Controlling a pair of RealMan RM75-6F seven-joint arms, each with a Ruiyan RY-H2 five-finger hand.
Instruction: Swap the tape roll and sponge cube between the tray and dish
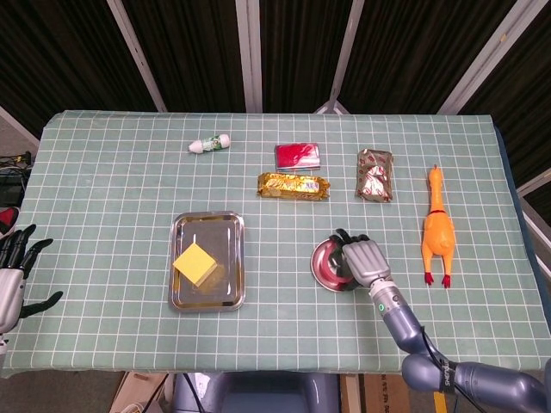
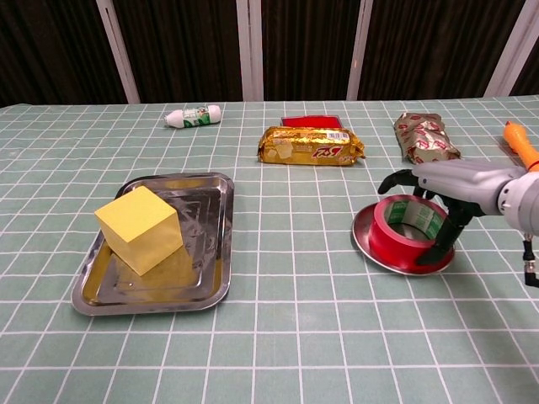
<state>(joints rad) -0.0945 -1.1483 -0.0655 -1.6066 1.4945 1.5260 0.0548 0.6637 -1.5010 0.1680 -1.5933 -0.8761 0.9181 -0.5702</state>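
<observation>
The red tape roll (image 2: 396, 238) sits in the round metal dish (image 2: 368, 250), right of centre on the table. My right hand (image 2: 455, 180) arches over the roll from the right. Its fingers (image 2: 394, 179) reach past the roll's far side and its thumb (image 2: 444, 243) touches the roll's near right wall. In the head view the right hand (image 1: 366, 261) covers only the right part of the roll (image 1: 333, 261) and dish (image 1: 320, 274). The yellow sponge cube (image 2: 139, 229) (image 1: 195, 262) rests in the steel tray (image 2: 212, 279) (image 1: 181, 225). My left hand (image 1: 13, 268) hangs off the table's left edge, fingers spread, holding nothing.
Behind the dish lie a gold snack pack (image 2: 312, 145), a red packet (image 1: 297, 155) and a brown wrapped pack (image 2: 425, 137). A rubber chicken (image 1: 436, 225) lies to the right of the dish. A small white bottle (image 1: 210, 144) is at the back left.
</observation>
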